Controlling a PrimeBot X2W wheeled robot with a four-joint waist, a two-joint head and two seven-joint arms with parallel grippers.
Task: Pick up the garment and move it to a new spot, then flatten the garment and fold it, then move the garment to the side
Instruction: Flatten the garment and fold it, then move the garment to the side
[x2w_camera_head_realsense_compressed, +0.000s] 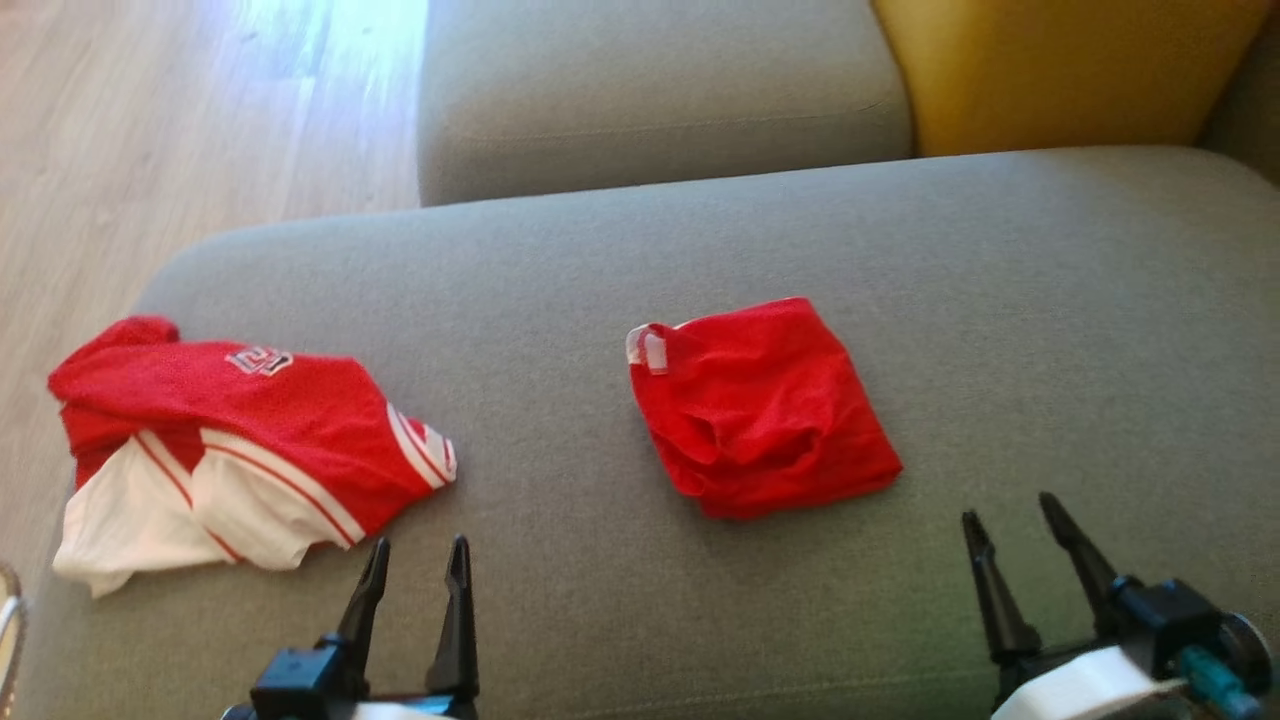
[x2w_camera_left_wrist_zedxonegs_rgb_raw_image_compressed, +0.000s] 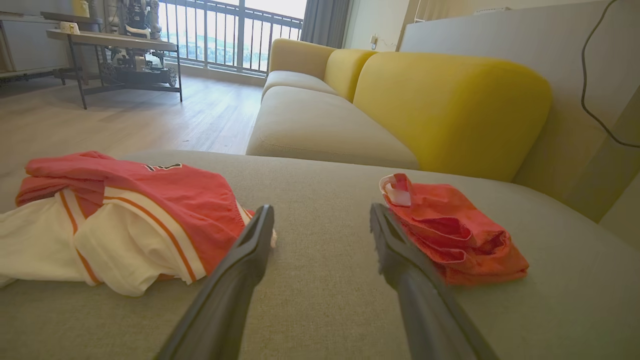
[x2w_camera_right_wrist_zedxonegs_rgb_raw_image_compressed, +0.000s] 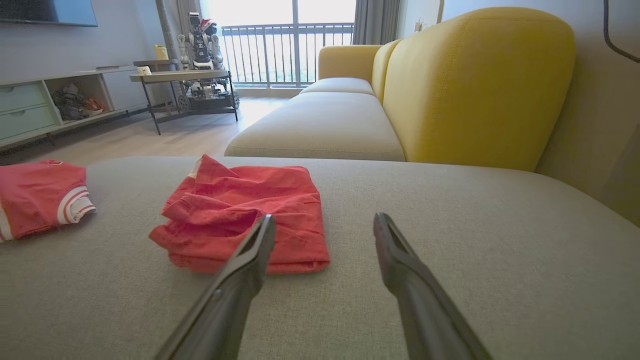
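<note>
A plain red garment (x2w_camera_head_realsense_compressed: 762, 410) lies folded into a rough square in the middle of the grey sofa seat (x2w_camera_head_realsense_compressed: 1050, 330), a white tag at its far left corner. It also appears in the left wrist view (x2w_camera_left_wrist_zedxonegs_rgb_raw_image_compressed: 450, 235) and the right wrist view (x2w_camera_right_wrist_zedxonegs_rgb_raw_image_compressed: 245, 215). A red and white jersey (x2w_camera_head_realsense_compressed: 240, 445) lies crumpled at the seat's left end (x2w_camera_left_wrist_zedxonegs_rgb_raw_image_compressed: 125, 220). My left gripper (x2w_camera_head_realsense_compressed: 420, 545) (x2w_camera_left_wrist_zedxonegs_rgb_raw_image_compressed: 321, 210) is open and empty, just near of the jersey's right edge. My right gripper (x2w_camera_head_realsense_compressed: 1010, 510) (x2w_camera_right_wrist_zedxonegs_rgb_raw_image_compressed: 325, 218) is open and empty, to the right of and nearer than the folded garment.
A yellow back cushion (x2w_camera_head_realsense_compressed: 1060, 70) rises behind the seat at the right, with another grey seat cushion (x2w_camera_head_realsense_compressed: 660, 90) beyond. Wooden floor (x2w_camera_head_realsense_compressed: 180, 130) drops off past the seat's left edge. A side table (x2w_camera_right_wrist_zedxonegs_rgb_raw_image_compressed: 185, 80) with a robot model stands far off.
</note>
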